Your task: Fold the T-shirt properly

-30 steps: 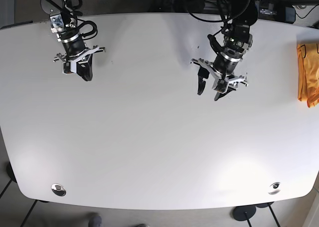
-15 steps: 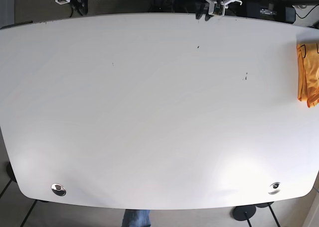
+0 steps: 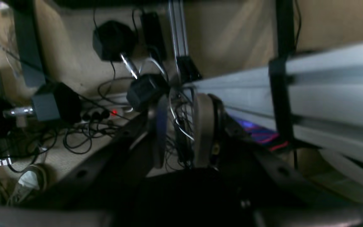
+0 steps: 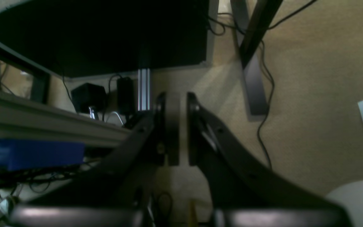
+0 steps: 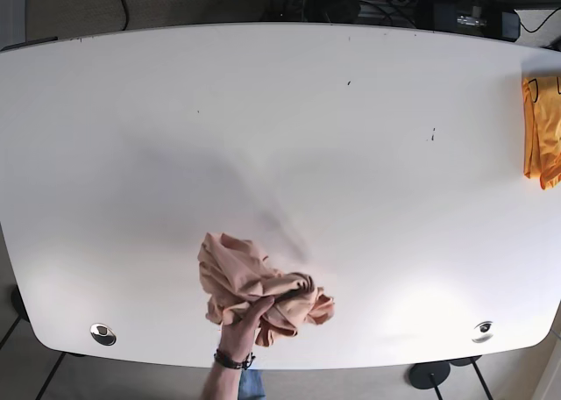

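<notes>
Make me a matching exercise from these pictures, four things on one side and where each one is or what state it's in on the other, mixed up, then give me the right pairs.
Things:
1. peach T-shirt
2. orange cloth
3. person's hand
4. right gripper

Places or states:
A. at the table's right edge
B. shut, holding nothing
C. crumpled near the table's front edge
D. reaching in from the front, on the shirt

Pairs: 1-C, 2-A, 3-D, 4-B

orange cloth (image 5: 543, 128) cut off, forearm (image 5: 226, 381) cropped
</notes>
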